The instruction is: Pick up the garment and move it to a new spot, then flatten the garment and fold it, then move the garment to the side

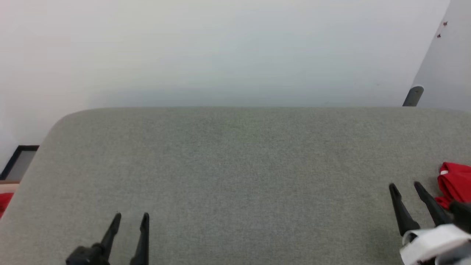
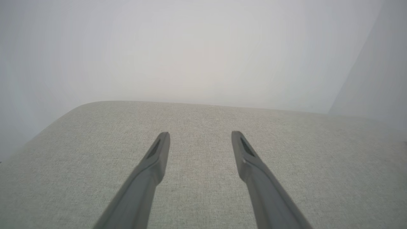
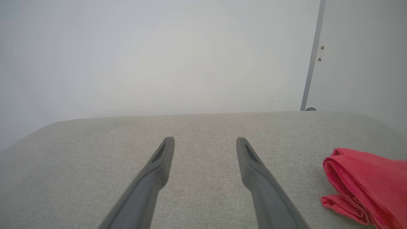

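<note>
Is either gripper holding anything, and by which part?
Nothing is held. The left gripper and right gripper are both open, and the folded red garment lies on the grey surface beside the right one, untouched.

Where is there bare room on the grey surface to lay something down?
Free: the whole middle of the grey surface, between the left gripper and right gripper. Crowded: the right edge, where the red garment lies beside the right gripper.

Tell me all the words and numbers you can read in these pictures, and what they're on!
No words, numbers or signs can be read.
Red garment: bunched up at the right edge of the grey padded surface; no lettering shows on the folds in view.
Small white patch on the garment: too small to tell whether anything is printed there.
</note>
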